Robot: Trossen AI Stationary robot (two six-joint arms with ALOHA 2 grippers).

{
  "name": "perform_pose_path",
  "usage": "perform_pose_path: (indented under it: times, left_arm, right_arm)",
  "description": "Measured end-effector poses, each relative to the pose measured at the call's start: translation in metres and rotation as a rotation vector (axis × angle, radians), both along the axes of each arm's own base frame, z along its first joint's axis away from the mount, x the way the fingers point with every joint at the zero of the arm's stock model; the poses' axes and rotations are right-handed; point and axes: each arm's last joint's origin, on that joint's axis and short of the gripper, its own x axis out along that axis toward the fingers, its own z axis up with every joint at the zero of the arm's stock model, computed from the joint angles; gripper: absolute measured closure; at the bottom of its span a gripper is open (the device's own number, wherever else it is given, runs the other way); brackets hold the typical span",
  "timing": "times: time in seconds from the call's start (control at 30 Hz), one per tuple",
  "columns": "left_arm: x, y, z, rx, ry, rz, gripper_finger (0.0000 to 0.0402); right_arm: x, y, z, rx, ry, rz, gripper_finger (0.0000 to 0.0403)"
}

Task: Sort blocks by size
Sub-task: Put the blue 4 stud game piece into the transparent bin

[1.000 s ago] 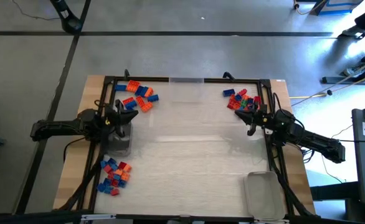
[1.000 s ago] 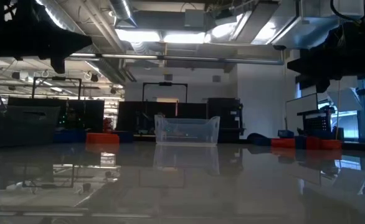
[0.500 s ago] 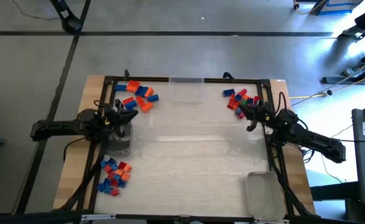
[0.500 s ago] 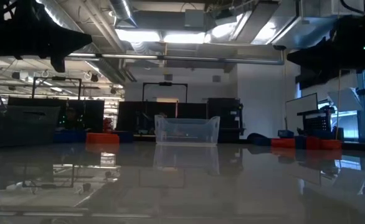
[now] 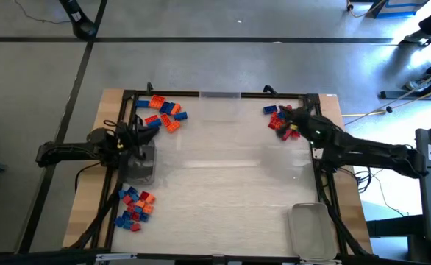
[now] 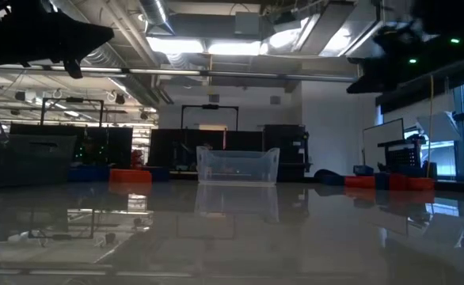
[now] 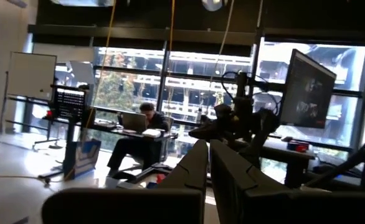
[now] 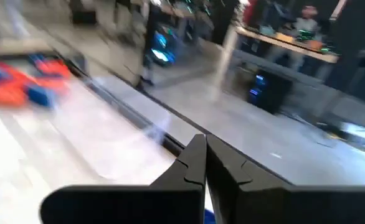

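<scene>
High view: right gripper (image 5: 298, 120), fingers together, empty, over red, orange and blue studded plastic bricks (image 5: 282, 120); left gripper (image 5: 148, 135), fingers together, beside clear plastic tray (image 5: 139, 166).

Clear trays (image 5: 309, 230), seated person (image 7: 137, 138)

The right tool (image 8: 205, 163) points forward with its two dark fingers (image 8: 192, 163) pressed together, empty. Beyond it lies a pale tabletop (image 8: 76, 146) with blurred orange and blue blocks (image 8: 22, 82) at its far side. People sit at a distant desk (image 8: 288, 43).
</scene>
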Motion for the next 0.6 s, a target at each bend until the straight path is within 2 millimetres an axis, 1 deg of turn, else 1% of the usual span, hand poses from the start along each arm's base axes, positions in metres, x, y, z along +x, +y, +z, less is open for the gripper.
perform_pose_path:
  times: [0.1,0.23,0.3,0.4,0.53,0.6]
  left_arm:
    - [0.000,0.000,0.000,-0.003,0.000,0.012,0.0396]
    - [0.000,0.000,0.000,0.033,0.014,0.025,0.0396]
    - [0.000,0.000,0.000,0.046,0.019,0.030,0.0396]
    - [0.000,0.000,0.000,0.043,0.021,0.029,0.0396]
    - [0.000,0.000,-0.001,0.038,0.023,0.027,0.0396]
    - [0.000,0.000,-0.001,0.041,0.024,0.028,0.0396]
  right_arm:
    - [0.014,-0.012,0.004,0.010,0.146,-0.093,0.0391]
    - [0.028,-0.037,0.008,0.106,0.310,-0.160,0.0391]
    - [0.031,-0.048,0.008,0.197,0.398,-0.161,0.0391]
    - [0.031,-0.063,0.010,0.352,0.478,-0.182,0.0391]
    - [0.028,-0.082,0.006,0.508,0.505,-0.232,0.0389]
    - [0.026,-0.090,-0.001,0.564,0.534,-0.210,0.0379]
